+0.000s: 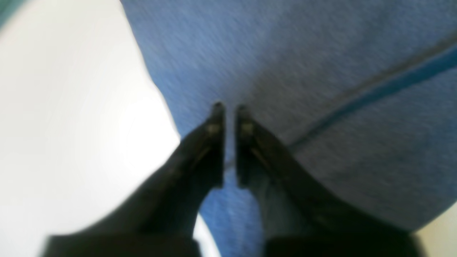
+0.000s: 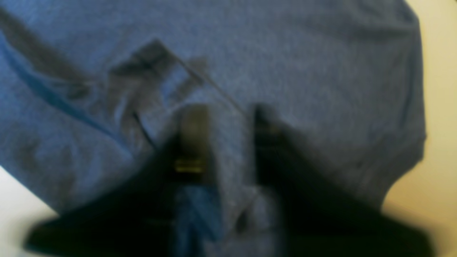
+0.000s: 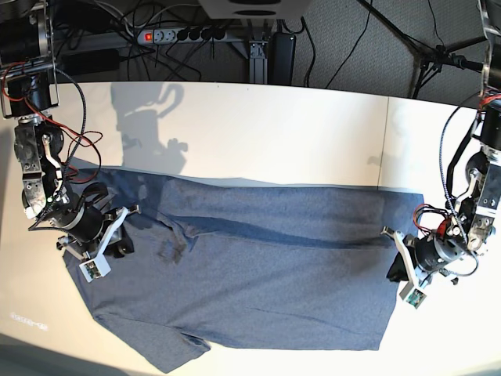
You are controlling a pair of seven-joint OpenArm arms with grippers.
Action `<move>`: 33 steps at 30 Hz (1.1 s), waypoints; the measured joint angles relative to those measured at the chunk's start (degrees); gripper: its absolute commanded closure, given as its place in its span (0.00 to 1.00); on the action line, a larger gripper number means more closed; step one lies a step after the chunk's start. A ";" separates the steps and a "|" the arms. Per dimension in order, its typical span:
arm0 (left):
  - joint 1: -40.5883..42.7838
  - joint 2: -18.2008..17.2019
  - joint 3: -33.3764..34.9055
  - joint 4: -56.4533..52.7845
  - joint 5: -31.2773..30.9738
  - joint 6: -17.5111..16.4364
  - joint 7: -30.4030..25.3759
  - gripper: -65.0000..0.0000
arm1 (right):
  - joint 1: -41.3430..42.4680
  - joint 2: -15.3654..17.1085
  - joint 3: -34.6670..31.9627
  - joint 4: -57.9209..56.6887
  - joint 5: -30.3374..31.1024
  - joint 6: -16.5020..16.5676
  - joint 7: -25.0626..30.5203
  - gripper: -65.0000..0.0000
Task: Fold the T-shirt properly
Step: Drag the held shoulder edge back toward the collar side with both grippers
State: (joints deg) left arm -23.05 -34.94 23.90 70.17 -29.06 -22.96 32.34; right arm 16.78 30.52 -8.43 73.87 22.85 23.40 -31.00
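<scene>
The slate-blue T-shirt (image 3: 266, 274) lies on the white table (image 3: 274, 133) with its back side folded over toward the front, with its collar end toward the left of the base view and its hem toward the right. My right gripper (image 3: 125, 239) sits at the shirt's left end. In the blurred right wrist view the right gripper (image 2: 225, 110) is partly open above the T-shirt (image 2: 303, 53). My left gripper (image 3: 395, 266) is at the hem edge. In the left wrist view the left gripper (image 1: 229, 107) has its fingers almost together above the T-shirt (image 1: 303, 53) near its edge.
A power strip (image 3: 176, 34) and cables run behind the table's far edge. Both arm bases stand at the table's left and right sides. A sleeve (image 3: 168, 348) lies near the front edge. Bare tabletop shows beyond the shirt at the back.
</scene>
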 measured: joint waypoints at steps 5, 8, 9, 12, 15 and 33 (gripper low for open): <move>1.92 3.67 -6.29 -0.04 -2.69 -0.09 4.24 1.00 | -0.09 -2.60 2.78 0.00 2.01 -4.24 -2.91 1.00; 3.65 3.80 -6.97 -0.04 -2.82 -0.39 4.31 1.00 | -0.61 -2.27 4.02 0.00 1.16 -4.81 -2.84 1.00; 4.39 3.82 -6.97 -0.04 -2.82 -0.44 4.31 1.00 | -1.09 -2.14 4.28 0.00 1.09 -4.85 -2.86 1.00; 6.29 4.22 -6.95 -0.07 -2.73 -0.48 4.61 1.00 | -3.34 -2.19 4.28 -0.09 1.01 -5.03 -2.93 1.00; 7.41 5.14 -6.97 -0.07 -2.45 -0.55 3.76 1.00 | -5.53 -2.80 4.28 -0.92 0.92 -5.03 -2.93 1.00; 7.74 9.84 -7.50 -10.91 0.42 -4.17 -5.07 1.00 | -10.45 -2.93 4.94 -3.93 1.75 -5.33 1.62 1.00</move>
State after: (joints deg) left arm -15.31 -25.10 16.40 59.27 -28.64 -27.14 27.27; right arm 6.33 27.59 -3.49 69.93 24.60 18.06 -29.39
